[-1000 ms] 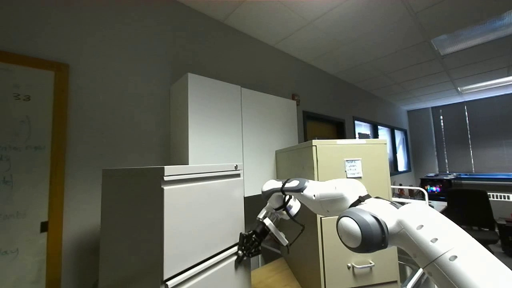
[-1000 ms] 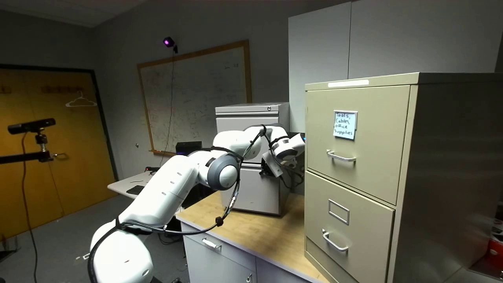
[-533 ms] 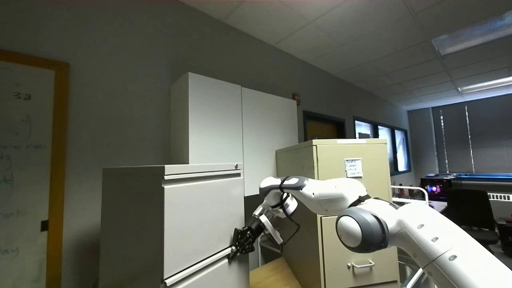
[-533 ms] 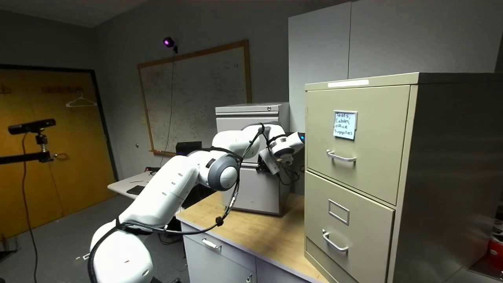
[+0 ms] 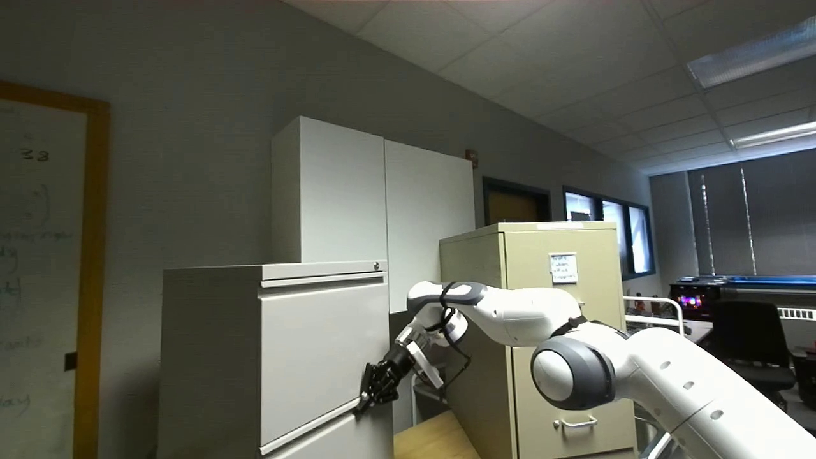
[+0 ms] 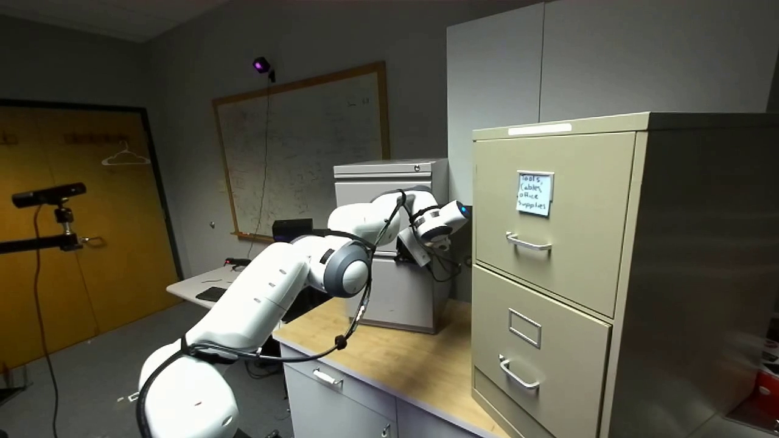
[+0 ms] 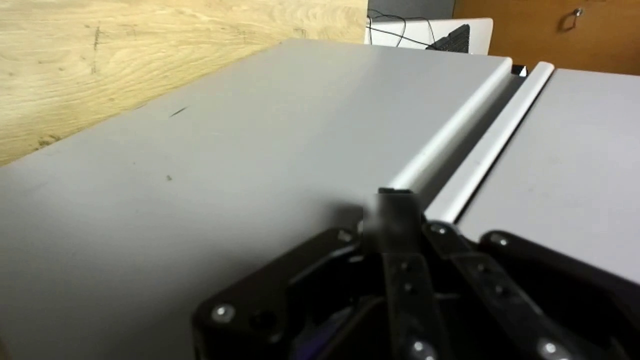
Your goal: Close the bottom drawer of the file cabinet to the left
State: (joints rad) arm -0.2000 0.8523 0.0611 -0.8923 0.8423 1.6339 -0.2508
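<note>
The bottom drawer [image 6: 392, 298] is the lowest front of the grey file cabinet [image 5: 210, 363] on the left, looking nearly flush with the upper drawer [image 5: 322, 360]. Right of its middle, the gripper [image 7: 402, 212] looks clenched, at the edge pull [image 7: 448, 133]. Right of that cabinet stands a beige cabinet [image 6: 551, 225]

Wooden counter [image 6: 414, 365] under the file cabinet [image 5: 287, 360]

The counter's top is light, grained wood; the file cabinet stands upright on it. A beige cabinet [image 6: 584, 274] stands on the same wood, right of the file cabinet in both exterior views, with wood showing between them. In the wrist view, thin dark streaks [image 7: 96, 37] mark the wood in front of the file cabinet.
</note>
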